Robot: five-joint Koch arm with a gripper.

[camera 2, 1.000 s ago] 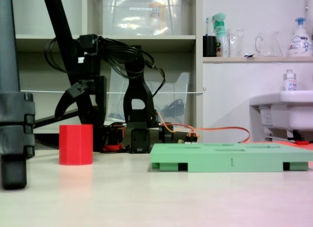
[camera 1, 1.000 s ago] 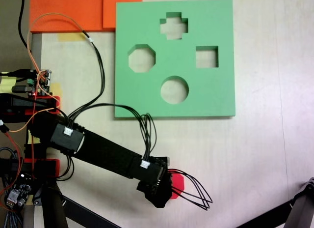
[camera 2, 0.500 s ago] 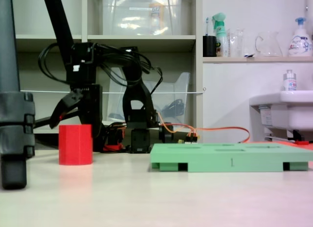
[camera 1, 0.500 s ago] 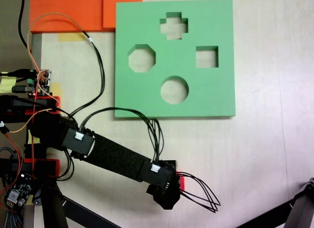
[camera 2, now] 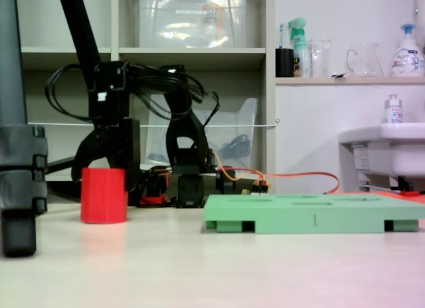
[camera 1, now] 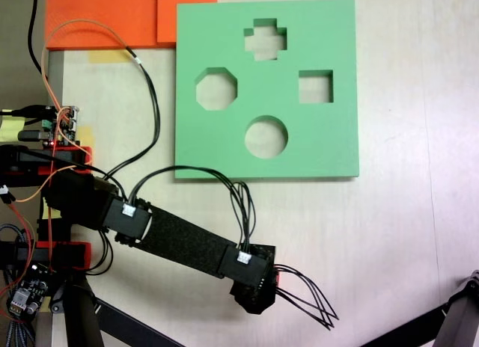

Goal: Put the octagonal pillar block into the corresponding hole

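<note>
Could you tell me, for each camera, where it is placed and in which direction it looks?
A fixed view: above, looking straight down at the green foam board with its eight-sided cutout; the arm reaches in from the left.
A fixed view: at table height, looking sideways along the table; the red block stands left of the board, the gripper around it.
Shared: arm and board.

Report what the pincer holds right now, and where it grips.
Cannot be told. The pincer straddles the top of the red block, which stands on the table, but a closed grip isn't visible.
</note>
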